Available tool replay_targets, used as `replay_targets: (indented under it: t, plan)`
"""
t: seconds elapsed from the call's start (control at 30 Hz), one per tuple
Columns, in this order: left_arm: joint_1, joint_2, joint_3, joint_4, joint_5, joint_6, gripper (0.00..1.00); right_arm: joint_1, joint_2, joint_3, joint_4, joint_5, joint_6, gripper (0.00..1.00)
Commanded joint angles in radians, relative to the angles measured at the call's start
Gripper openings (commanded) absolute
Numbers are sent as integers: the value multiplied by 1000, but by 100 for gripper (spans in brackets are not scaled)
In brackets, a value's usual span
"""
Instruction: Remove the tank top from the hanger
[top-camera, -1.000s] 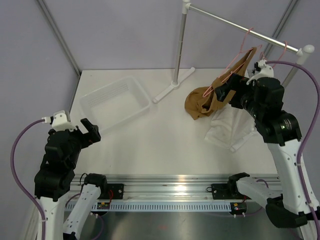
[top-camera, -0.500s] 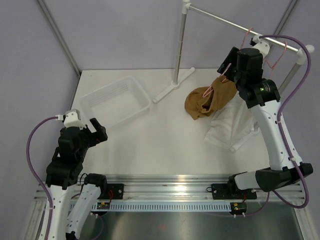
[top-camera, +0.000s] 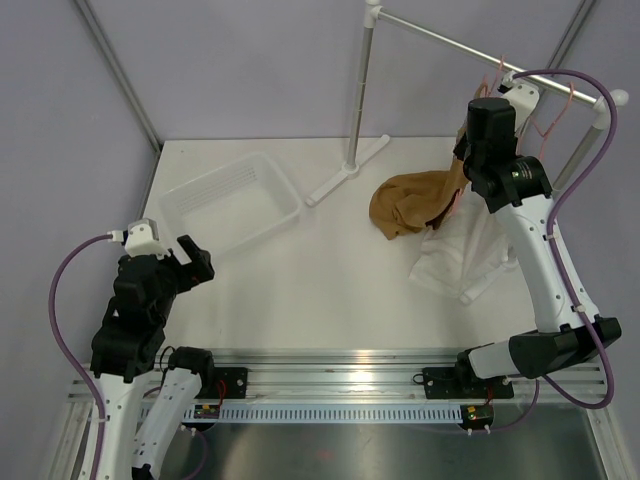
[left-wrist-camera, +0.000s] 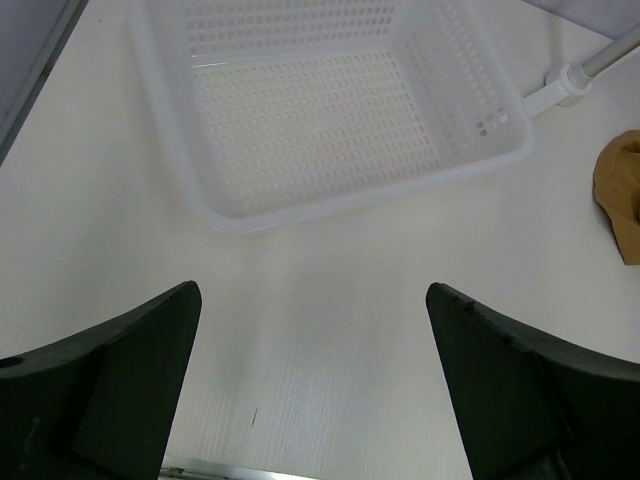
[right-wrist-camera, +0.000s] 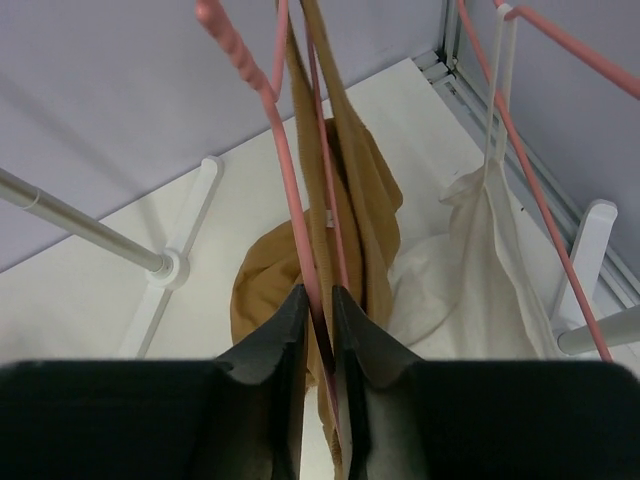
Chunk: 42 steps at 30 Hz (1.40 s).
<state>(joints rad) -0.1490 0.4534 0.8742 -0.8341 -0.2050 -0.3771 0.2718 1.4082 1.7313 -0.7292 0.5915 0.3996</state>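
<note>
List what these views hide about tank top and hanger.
- Top external: the right arm's black wrist hides the right gripper and most of the thin pink wire hanger.
- Right wrist: the top edge cuts its hook.
- Left wrist: the right edge cuts the tan-brown fabric tank top.

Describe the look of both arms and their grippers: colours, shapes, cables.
Both arms have white tubular links and bulky black joint housings. A purple cable loops along the left arm, a matching cable along the right arm, each ending at a white wrist cap. The left gripper and right gripper have matte black, wedge-shaped fingers.
</note>
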Motion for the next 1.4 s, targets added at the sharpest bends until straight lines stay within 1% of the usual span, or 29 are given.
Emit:
replay_targets:
  t: [0.0, 0.1, 0.13, 0.17, 0.2, 0.3, 0.43, 0.53, 0.73, 0.83, 0.87, 0.97, 1.13, 1.23, 1.33, 1.37]
  plan:
    - [0, 1, -9, 56, 15, -9, 99, -3, 5, 36, 25, 53, -7, 19]
    - [0, -4, -11, 58, 15, -9, 99, -3, 2, 28, 31, 56, -11, 18]
    - [2, -4, -11, 58, 15, -8, 99, -3, 0, 24, 34, 59, -11, 16]
    - [2, -5, -11, 58, 15, -8, 99, -3, -2, 21, 34, 62, -11, 6]
    - [2, -5, -11, 58, 13, -9, 99, -3, -3, 20, 34, 60, -8, 0]
    - [2, -7, -11, 58, 13, -8, 99, -3, 6, 49, 27, 42, -15, 0]
    - [0, -12, -11, 56, 7, -13, 99, -3, 31, 172, -6, 8, -38, 0]
    - [2, -19, -11, 56, 1, -16, 99, -3, 31, 214, -15, -28, -53, 0]
    - [2, -19, -12, 58, 1, -17, 99, -3, -21, 220, -30, -143, -53, 0]
    - [2, -18, -12, 58, 1, -17, 99, -3, -66, 167, -22, -229, -51, 0]
    - [2, -16, -11, 58, 4, -17, 99, -3, -101, 150, -12, -275, -59, 0]
    - [0, -16, -9, 58, 4, -16, 99, -2, -175, 80, 13, -346, -80, 0]
    - [2, -16, -4, 58, 7, -16, 99, -2, -250, 22, -22, -349, -110, 0]
    - [2, -13, 2, 62, 13, -13, 99, -3, -294, -16, -65, -398, -125, 0]
    - [2, -12, 14, 82, 29, -23, 99, -3, -334, -58, -104, -543, -142, 0]
    - [2, -15, 14, 101, 64, -20, 99, -3, -359, -77, -119, -647, -145, 0]
